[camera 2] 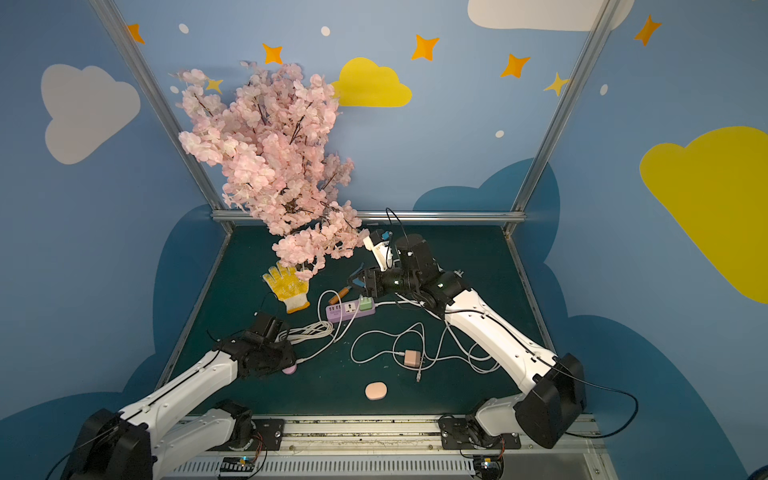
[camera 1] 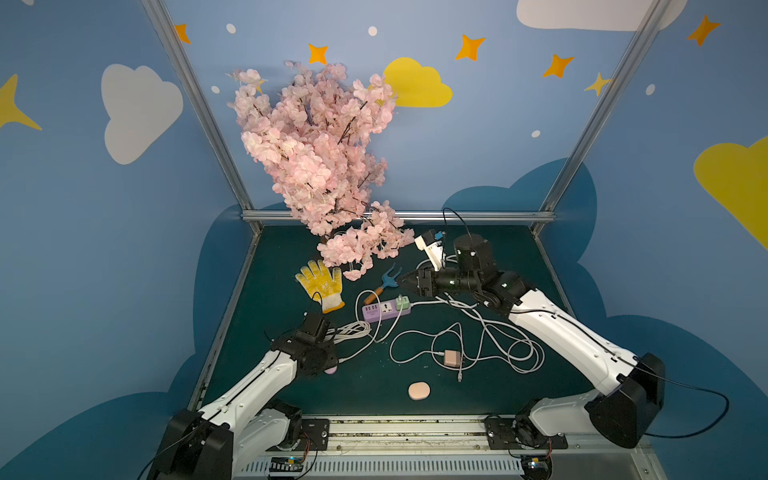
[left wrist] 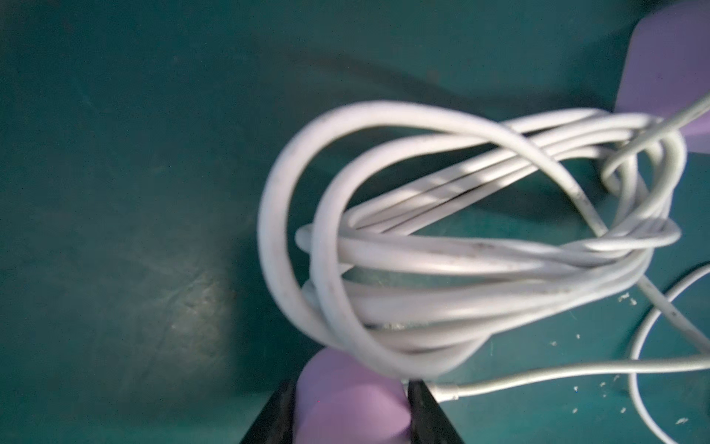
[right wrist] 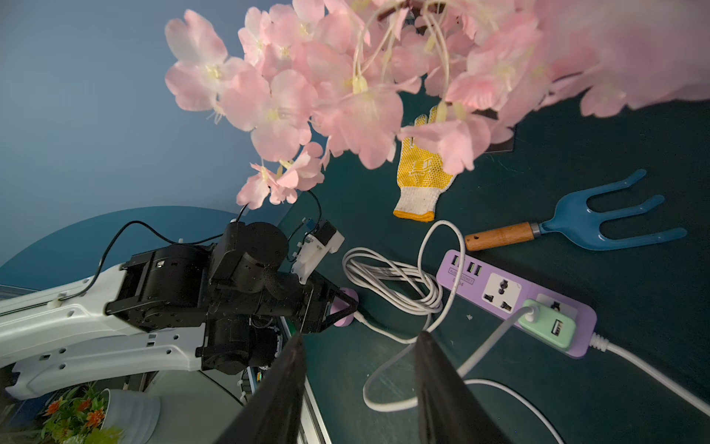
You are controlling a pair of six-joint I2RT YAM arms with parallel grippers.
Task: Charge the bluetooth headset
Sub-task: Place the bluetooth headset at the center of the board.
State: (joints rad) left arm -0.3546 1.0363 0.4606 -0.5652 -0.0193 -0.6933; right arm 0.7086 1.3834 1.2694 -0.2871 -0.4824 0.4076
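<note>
A purple rounded headset case (left wrist: 347, 399) sits between the fingers of my left gripper (left wrist: 351, 384), which is shut on it low over the mat at the left. A sliver of the case (camera 1: 331, 371) shows under that wrist in both top views. A thin white cable (left wrist: 538, 374) ends in a connector right beside the case. It runs back to a green adapter (camera 1: 402, 303) plugged into the purple power strip (camera 1: 386, 309). My right gripper (right wrist: 360, 335) hovers open and empty just behind the strip.
A bundled white cord (left wrist: 461, 250) lies just past the case. A pink adapter (camera 1: 452, 358) with loose white cable and a pink oval pad (camera 1: 418, 391) lie near the front. A blue garden fork (camera 1: 388, 277), a yellow glove (camera 1: 321, 284) and a pink blossom tree (camera 1: 316, 158) stand behind.
</note>
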